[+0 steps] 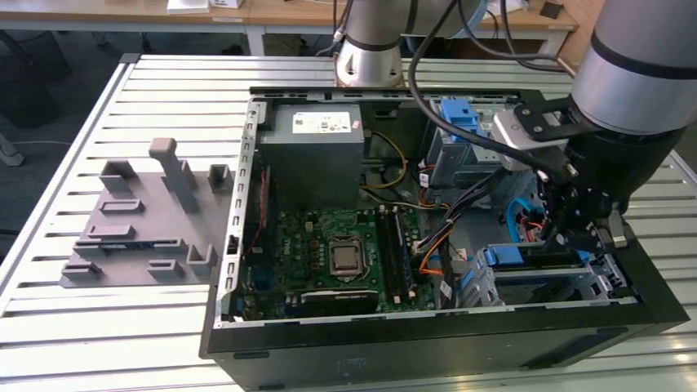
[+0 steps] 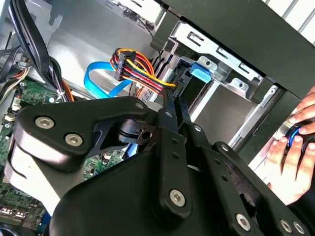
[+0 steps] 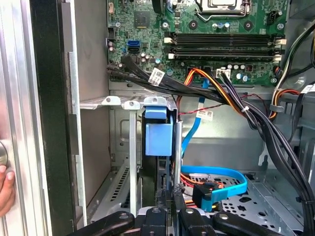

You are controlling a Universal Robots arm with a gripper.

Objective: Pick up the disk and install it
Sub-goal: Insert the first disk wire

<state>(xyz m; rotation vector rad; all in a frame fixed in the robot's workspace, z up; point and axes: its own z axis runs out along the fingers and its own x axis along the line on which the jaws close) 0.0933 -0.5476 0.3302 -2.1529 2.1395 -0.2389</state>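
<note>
A slatted white metal work table (image 1: 130, 343) is seen in the exterior view, carrying an open black desktop computer case (image 1: 436, 343) laid on its side. A grey and silver robot arm (image 1: 637, 73) is reached down into the case toward the exterior view's right. A grey boxed power supply with a white sticker (image 1: 316, 155) is mounted at the far end of the case, and a green motherboard (image 1: 326, 253) is fixed beneath it, also shown in the first wrist view (image 3: 206, 29). A grey plastic fixture block with upright posts (image 1: 142, 220) is set on the table beside the case, toward the exterior view's left. A silver metal drive cage (image 3: 130, 147) is placed at the near corner of the case. The disk, a flat drive in a blue plastic carrier (image 3: 158, 135), is seated upright in a slot of that cage, its blue end showing in the exterior view (image 1: 521, 255). The black linkage gripper (image 3: 170, 194) is set directly against the carrier's edge; its slim fingers (image 2: 173, 105) appear drawn together, though whether the carrier is pinched cannot be told. A light blue flat data cable (image 3: 221, 184) is looped beside the cage. A person's hand (image 2: 290, 152) is rested outside the case wall in the second wrist view.
</note>
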